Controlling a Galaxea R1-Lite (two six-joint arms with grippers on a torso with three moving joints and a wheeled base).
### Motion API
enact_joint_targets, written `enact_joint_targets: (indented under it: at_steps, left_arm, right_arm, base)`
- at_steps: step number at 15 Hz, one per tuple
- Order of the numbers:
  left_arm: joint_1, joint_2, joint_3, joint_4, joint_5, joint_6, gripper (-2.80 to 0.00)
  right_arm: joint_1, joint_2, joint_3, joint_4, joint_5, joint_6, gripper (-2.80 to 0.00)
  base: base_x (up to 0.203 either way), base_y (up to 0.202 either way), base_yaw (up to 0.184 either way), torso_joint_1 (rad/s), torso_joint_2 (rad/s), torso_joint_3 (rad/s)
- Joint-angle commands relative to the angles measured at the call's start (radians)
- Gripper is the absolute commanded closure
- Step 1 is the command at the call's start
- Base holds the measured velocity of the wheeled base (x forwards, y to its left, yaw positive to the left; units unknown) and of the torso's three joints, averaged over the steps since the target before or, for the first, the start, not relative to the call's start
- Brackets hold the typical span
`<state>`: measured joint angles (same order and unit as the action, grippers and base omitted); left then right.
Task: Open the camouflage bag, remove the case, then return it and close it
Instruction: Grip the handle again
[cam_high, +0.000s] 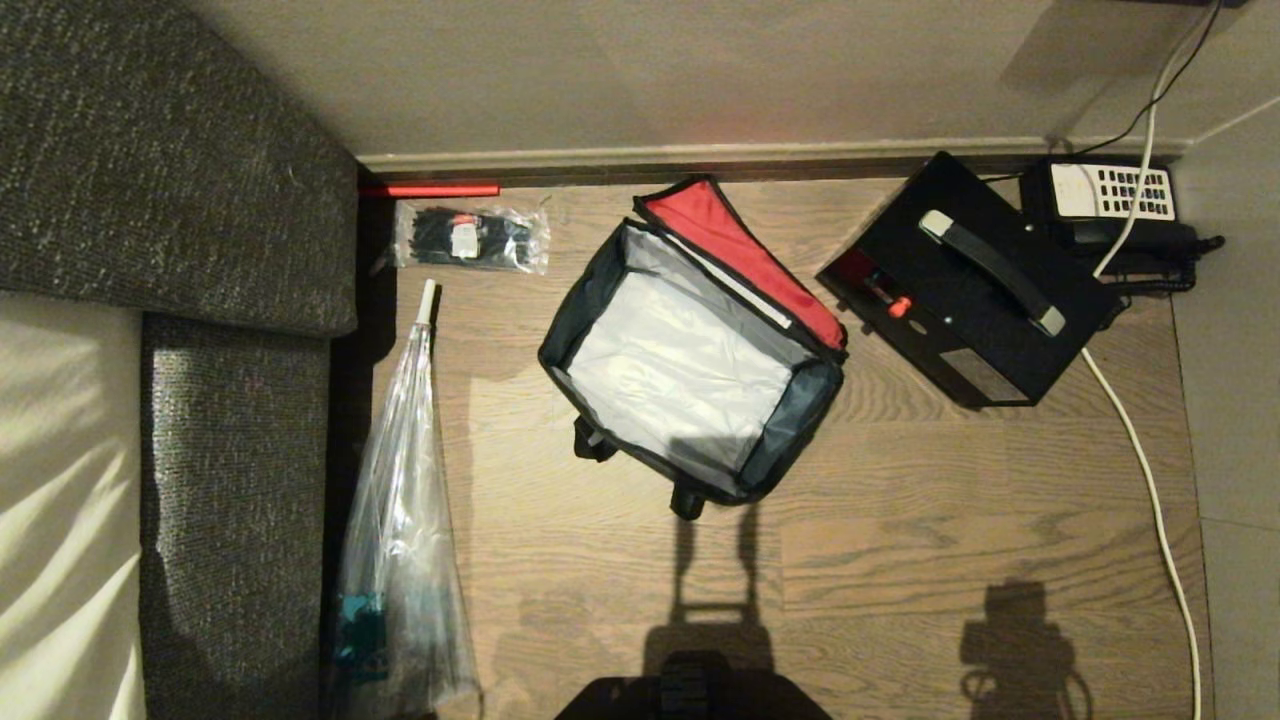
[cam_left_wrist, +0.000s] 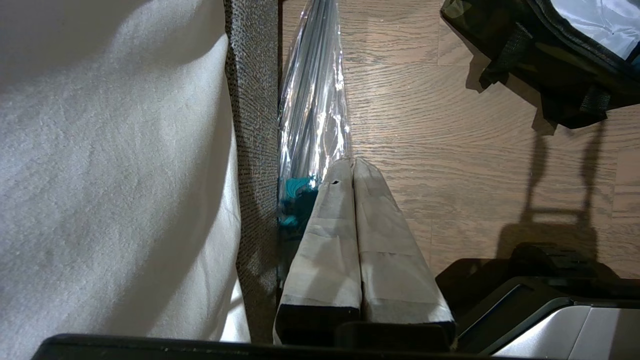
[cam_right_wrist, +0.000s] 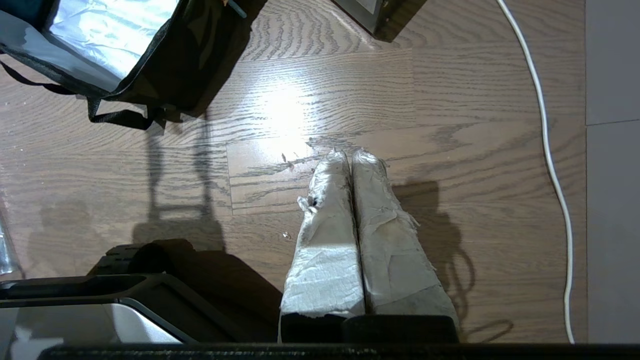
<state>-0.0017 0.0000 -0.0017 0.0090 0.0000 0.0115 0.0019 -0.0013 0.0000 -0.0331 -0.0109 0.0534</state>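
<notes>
Case (cam_high: 965, 280) lies at two o'clock of the open bag (cam_high: 690, 345), nearer the right fingers (cam_right_wrist: 350, 160); both fingers pairs pressed together, empty.

I read the scene as dim and warm-toned, lit from behind the robot: hard shadows of its body and arms fall forward across the wooden floor (cam_high: 900, 560). In the right wrist view a bright glare patch washes out the floor grain. The silvery lining of the camouflage bag (cam_high: 690, 370) reflects strongly. Focus is acceptable; edges show mild softness.
</notes>
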Motion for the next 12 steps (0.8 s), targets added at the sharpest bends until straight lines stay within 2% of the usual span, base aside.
enact_joint_targets:
  at_steps: [1,12]
  left_arm:
    - [0.0,-0.001,0.0,0.0,0.0,-0.001,0.0]
    - [0.0,0.0,0.0,0.0,0.0,0.001,0.0]
  right_arm:
    - [0.001,-0.004,0.013,-0.001,0.0,0.0,0.0]
    - [0.0,-0.003,0.013,-0.001,0.0,0.0,0.0]
  base:
    - [0.0,0.0,0.0,0.0,0.0,0.0]
    - [0.0,0.0,0.0,0.0,0.0,0.0]
